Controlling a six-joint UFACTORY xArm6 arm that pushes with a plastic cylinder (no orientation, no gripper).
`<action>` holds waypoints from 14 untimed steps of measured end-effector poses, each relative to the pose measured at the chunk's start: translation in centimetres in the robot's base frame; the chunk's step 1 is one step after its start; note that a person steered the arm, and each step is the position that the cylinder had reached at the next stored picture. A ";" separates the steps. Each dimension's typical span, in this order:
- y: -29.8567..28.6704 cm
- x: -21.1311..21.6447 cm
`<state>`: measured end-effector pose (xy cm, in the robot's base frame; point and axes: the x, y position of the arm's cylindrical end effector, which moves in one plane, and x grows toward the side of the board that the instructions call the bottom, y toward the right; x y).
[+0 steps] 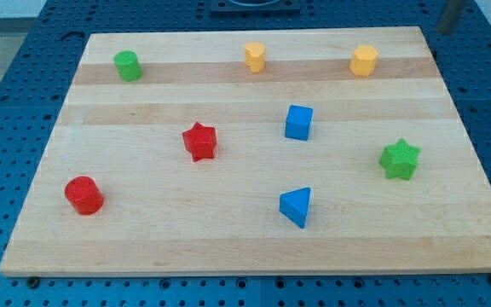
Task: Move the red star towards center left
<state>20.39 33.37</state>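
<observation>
The red star [199, 141] lies on the wooden board [143, 239], a little left of the middle. A dark rod enters at the view's top right corner, and my tip [443, 31] sits just beyond the board's top right corner. It is far from the red star and touches no block. The nearest block to my tip is a yellow block [364, 60].
A green cylinder [127, 65] is at top left and a yellow block [255, 56] at top middle. A blue cube [298, 122] is right of the star. A green star [399, 159] is at the right, a blue triangle [297, 206] at bottom middle and a red cylinder [83, 194] at bottom left.
</observation>
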 end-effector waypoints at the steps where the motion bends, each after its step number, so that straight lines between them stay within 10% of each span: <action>1: -0.1 0.0; 3: -0.1 0.3; 9: -9.9 21.6; 14: -11.6 23.7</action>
<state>44.05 21.82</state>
